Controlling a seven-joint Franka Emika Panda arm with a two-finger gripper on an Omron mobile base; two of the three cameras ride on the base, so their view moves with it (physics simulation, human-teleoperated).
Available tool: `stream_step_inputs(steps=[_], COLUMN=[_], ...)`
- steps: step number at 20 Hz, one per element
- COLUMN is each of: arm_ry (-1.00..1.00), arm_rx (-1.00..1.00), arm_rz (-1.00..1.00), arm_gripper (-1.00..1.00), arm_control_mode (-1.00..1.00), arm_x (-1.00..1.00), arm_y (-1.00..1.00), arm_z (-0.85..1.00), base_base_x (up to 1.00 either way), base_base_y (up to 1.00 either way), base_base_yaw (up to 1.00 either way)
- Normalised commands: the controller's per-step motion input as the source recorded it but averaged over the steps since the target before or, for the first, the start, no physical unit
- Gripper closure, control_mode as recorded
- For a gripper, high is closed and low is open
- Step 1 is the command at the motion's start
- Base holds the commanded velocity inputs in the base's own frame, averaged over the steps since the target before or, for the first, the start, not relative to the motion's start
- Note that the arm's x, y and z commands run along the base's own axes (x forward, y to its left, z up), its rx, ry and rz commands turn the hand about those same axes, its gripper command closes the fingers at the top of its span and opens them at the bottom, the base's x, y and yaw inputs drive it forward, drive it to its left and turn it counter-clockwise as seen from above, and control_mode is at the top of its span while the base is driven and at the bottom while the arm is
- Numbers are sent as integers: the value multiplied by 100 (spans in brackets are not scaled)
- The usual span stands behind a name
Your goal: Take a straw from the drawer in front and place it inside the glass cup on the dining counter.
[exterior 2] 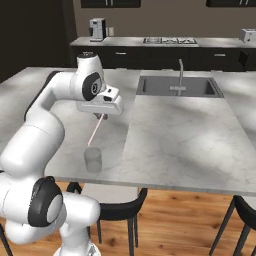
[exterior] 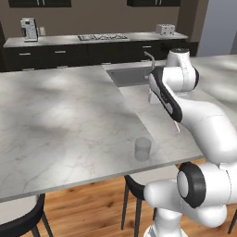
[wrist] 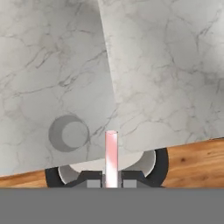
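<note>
My gripper [exterior 2: 102, 114] is shut on the straw [exterior 2: 96, 131], a thin pale pink stick that slants down from the fingers over the dining counter [exterior 2: 175, 145]. The glass cup [exterior 2: 93, 159] stands upright near the counter's front edge, and the straw's lower end hangs off to the side of it. In the hand view the straw [wrist: 111, 155] rises from between the fingertips of the gripper [wrist: 111, 183], with the cup [wrist: 69, 133] a little to its left. In the left base view the cup [exterior: 142, 149] stands left of my arm, which hides most of the straw [exterior: 177, 126]. The drawer is out of view.
An inset sink [exterior 2: 177, 86] with a faucet [exterior 2: 180, 75] lies at the counter's far side. Black stools [exterior 2: 120, 207] stand below the front edge over wood floor. The back worktop carries a toaster [exterior: 165, 29] and a coffee machine [exterior: 29, 29].
</note>
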Motion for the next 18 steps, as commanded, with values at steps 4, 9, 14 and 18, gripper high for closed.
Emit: stream_step_inputs(steps=[4, 9, 14, 18], arm_ry=[-13, -26, -14, -5], arm_rx=[2, 14, 18, 15], arm_rz=[7, 33, 40, 38], arm_gripper=[100, 100, 100, 100], arm_control_mode=[-100, -100, -100, -100], arm_x=[1, 1, 26, 26], arm_y=[2, -1, 0, 11], arm_z=[17, 21, 2, 0], base_base_x=[0, 0, 0, 0], base_base_y=[0, 0, 0, 0], base_base_yaw=[0, 0, 0, 0])
